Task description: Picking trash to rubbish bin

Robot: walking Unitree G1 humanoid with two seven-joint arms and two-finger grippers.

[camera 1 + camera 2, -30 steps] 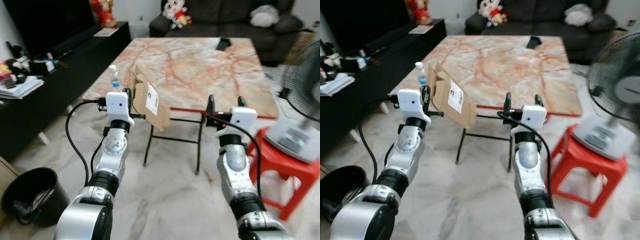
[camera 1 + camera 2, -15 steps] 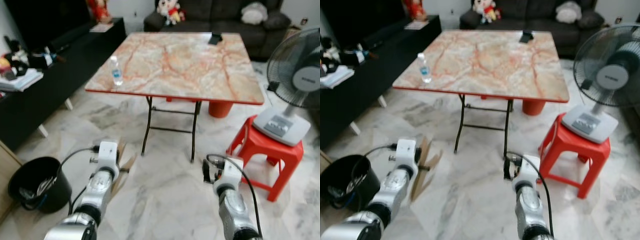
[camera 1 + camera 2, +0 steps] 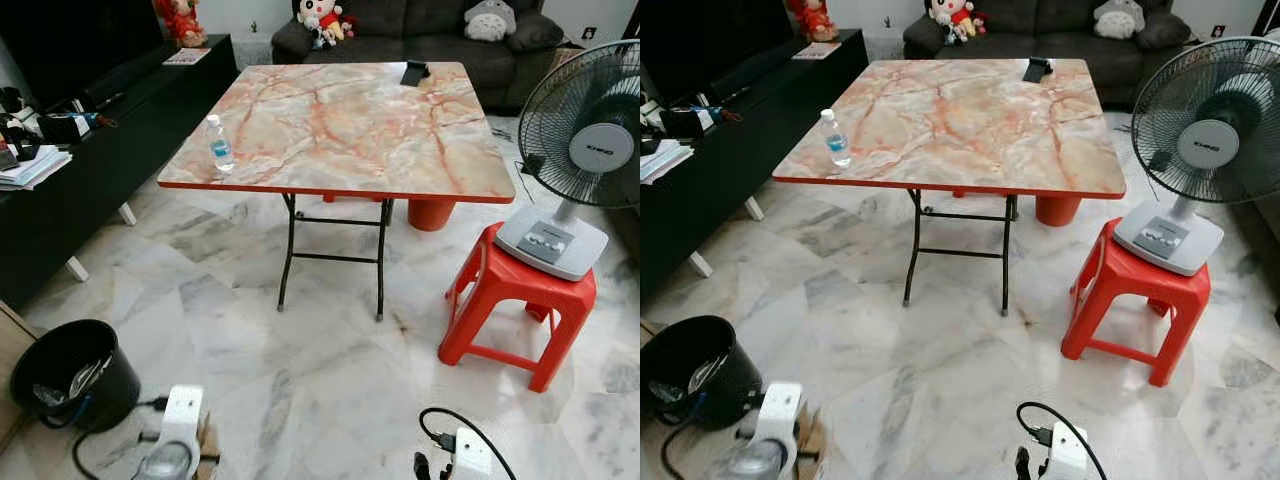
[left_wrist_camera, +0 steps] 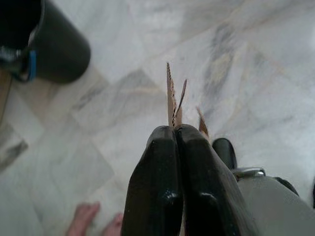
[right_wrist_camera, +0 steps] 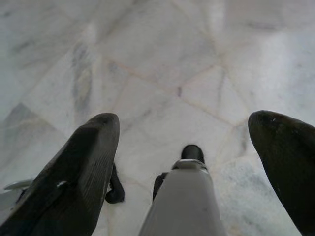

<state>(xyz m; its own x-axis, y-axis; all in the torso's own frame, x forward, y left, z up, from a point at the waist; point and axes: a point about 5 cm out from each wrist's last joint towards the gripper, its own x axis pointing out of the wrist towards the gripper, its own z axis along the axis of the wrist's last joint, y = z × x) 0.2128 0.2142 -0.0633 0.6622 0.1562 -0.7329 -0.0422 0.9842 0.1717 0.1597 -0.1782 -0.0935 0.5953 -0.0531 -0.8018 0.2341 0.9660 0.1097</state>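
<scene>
Pale marble floor [image 3: 330, 370] lies below us, with a folding table [image 3: 340, 130] of orange-veined marble ahead and a water bottle [image 3: 219, 145] standing near its edge. Our left gripper [image 4: 175, 135] hangs low over the floor with its two black fingers [image 4: 157, 182] pressed together, and they pinch a flattened piece of brown cardboard [image 4: 172, 101] that sticks out past the fingertips. From the head we see a bit of the same cardboard just beside the left wrist. The black rubbish bin [image 3: 72, 370] stands on the floor near this gripper, on its outer side, apart from the cardboard; something pale lies inside it. Our right gripper [image 5: 192, 147] hangs low too, with its fingers spread wide and only floor between them. Further off on the right side a white fan [image 3: 575, 150] rests on a red plastic stool [image 3: 515, 300]. Beside the left gripper, bare toes of a person [image 4: 93, 221] touch the floor.
</scene>
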